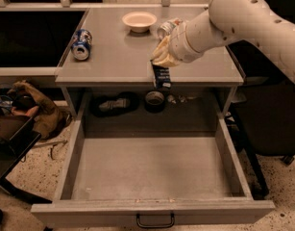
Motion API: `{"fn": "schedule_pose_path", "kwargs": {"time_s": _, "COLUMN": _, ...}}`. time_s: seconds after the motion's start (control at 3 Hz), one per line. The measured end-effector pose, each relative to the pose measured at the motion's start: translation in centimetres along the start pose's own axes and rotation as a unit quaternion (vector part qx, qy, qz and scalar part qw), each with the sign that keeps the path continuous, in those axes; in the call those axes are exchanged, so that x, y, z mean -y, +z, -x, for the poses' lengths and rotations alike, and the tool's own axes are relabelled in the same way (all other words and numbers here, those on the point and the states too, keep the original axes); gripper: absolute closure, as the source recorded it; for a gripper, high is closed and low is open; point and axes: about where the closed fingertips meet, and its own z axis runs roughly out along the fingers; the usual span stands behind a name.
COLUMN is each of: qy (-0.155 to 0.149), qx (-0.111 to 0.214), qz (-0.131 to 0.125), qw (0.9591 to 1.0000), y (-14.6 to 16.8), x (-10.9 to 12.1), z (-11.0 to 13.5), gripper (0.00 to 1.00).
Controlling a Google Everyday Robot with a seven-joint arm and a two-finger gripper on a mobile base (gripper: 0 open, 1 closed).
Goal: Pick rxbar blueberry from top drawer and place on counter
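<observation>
My gripper [161, 65] is shut on the rxbar blueberry [161, 77], a dark navy wrapper with pale print that hangs upright below the fingers. It is held over the front edge of the counter [118, 61], near its middle right. The top drawer [152, 170] is pulled open below, its grey floor bare, with a black handle [155, 221] at the front.
On the counter lie a blue soda can [82, 44] at the left, a white bowl [139, 20] at the back and a silver can [167, 28] beside my arm. A dark roll [154, 100] and other dark items sit under the counter. Clutter lies on the floor at left.
</observation>
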Motion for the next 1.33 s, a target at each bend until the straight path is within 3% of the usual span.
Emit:
{"fn": "schedule_pose_path", "kwargs": {"time_s": 0.33, "qy": -0.010, "qx": -0.026, "qz": -0.068, "qw": 0.9973, "y": -0.4, "x": 2.6, "z": -0.2, "gripper": 1.00}}
{"fn": "schedule_pose_path", "kwargs": {"time_s": 0.67, "qy": -0.014, "qx": -0.044, "qz": -0.125, "qw": 0.9911, "y": -1.2, "x": 4.1, "z": -0.1, "gripper": 1.00}}
{"fn": "schedule_pose_path", "kwargs": {"time_s": 1.0, "qy": -0.015, "qx": -0.056, "qz": -0.146, "qw": 0.9876, "y": -0.9, "x": 4.7, "z": -0.3, "gripper": 1.00}}
{"fn": "schedule_pose_path", "kwargs": {"time_s": 1.33, "qy": 0.011, "qx": -0.060, "qz": -0.121, "qw": 0.9908, "y": 1.6, "x": 4.2, "z": -2.3, "gripper": 1.00}}
